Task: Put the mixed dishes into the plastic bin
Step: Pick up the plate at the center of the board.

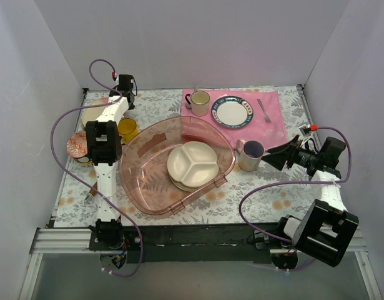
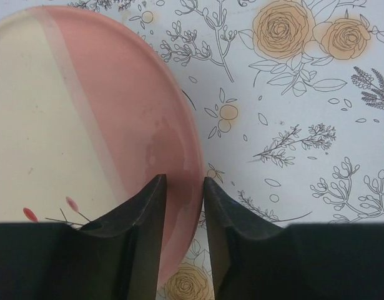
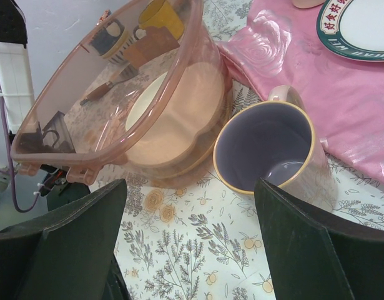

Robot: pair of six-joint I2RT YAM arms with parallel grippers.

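The plastic bin (image 1: pixel 148 206) lies mid-table and holds the cream three-section plate (image 1: pixel 193 161) on top of another plate. My left gripper (image 2: pixel 184 181) is at the far left. Its jaws stand narrow astride the rim of the cream floral plate (image 2: pixel 54 125), with a sliver of tablecloth showing beside the right finger. From above that plate (image 1: pixel 90 115) is partly under my left arm (image 1: pixel 110 112). The yellow mug (image 1: pixel 127 129) and the small patterned bowl (image 1: pixel 76 145) sit nearby. My right gripper (image 3: pixel 188 237) is wide open just short of the grey mug (image 3: pixel 266 150), and holds nothing.
A pink cloth (image 1: pixel 266 119) at the back right carries a blue-rimmed white plate (image 1: pixel 231 112), a cream mug (image 1: pixel 199 102) and a fork (image 1: pixel 264 110). White walls close in the table on three sides. The bin's rim (image 3: pixel 85 100) rises just left of the grey mug.
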